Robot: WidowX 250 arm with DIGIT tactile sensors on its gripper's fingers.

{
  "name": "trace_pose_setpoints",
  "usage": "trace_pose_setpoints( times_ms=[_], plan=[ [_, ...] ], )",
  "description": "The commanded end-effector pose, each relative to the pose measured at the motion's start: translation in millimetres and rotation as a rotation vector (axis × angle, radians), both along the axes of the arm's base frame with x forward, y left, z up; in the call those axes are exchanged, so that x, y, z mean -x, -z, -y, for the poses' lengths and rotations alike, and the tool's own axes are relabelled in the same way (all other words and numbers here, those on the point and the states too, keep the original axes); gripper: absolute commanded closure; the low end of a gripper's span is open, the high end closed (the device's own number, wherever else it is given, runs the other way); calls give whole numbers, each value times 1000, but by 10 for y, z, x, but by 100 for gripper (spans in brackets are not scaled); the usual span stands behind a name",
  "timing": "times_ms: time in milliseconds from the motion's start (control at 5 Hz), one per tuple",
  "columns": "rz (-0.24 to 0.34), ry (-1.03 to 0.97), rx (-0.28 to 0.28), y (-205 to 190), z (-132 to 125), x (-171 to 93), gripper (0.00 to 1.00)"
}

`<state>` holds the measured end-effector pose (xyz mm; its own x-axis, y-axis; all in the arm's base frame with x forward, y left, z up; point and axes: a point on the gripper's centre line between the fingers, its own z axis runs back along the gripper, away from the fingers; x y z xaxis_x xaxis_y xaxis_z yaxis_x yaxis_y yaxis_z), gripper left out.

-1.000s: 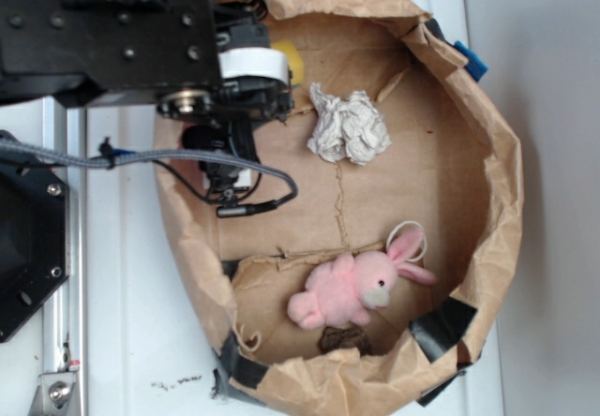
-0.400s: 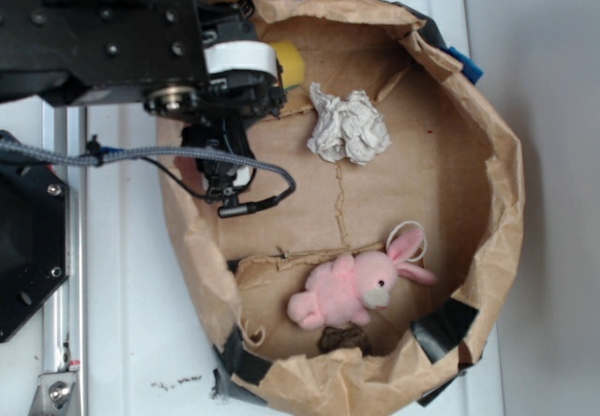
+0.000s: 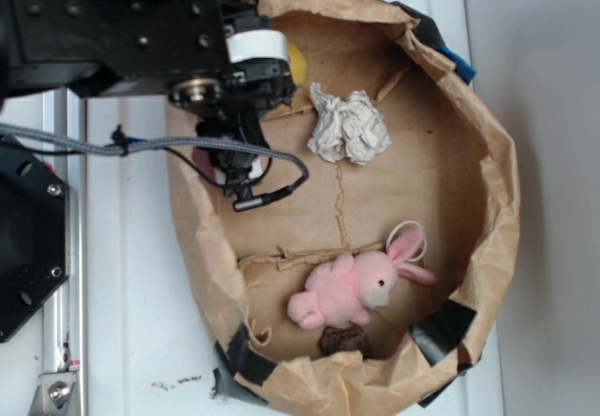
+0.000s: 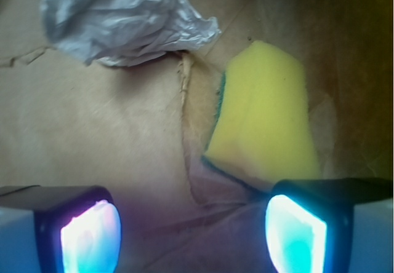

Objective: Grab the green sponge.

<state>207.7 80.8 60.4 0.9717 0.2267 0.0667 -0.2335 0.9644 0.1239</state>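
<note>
Yellow foam shows at the far left of the paper bag (image 3: 487, 168): that's the green sponge (image 4: 265, 122), lying flat on the brown paper floor, a thin green edge peeking along its underside in the wrist view. From outside, only a sliver of it (image 3: 296, 60) pokes out past the black arm (image 3: 122, 27), tight against the bag's upper-left wall. The pincer (image 4: 191, 233) hangs above the bag floor with its two fingers spread wide, nothing between them; the right finger pad (image 4: 295, 236) sits just over the sponge's near corner, the left one over bare paper. The crumpled paper wad (image 3: 349, 126) lies just beside the sponge, apart from it. A pink plush bunny (image 3: 361, 287) rests near the bag's lower rim, well apart from both. The bag sits on a white desk (image 3: 131, 322).
</note>
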Motion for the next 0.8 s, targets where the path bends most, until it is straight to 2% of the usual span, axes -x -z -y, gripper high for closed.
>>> trace_pose_setpoints(
  times_ms=[0, 600],
  plan=[
    [31, -107, -38, -55, -209, -129, 0],
    [-5, -104, -35, -88, -232, -78, 0]
  ],
)
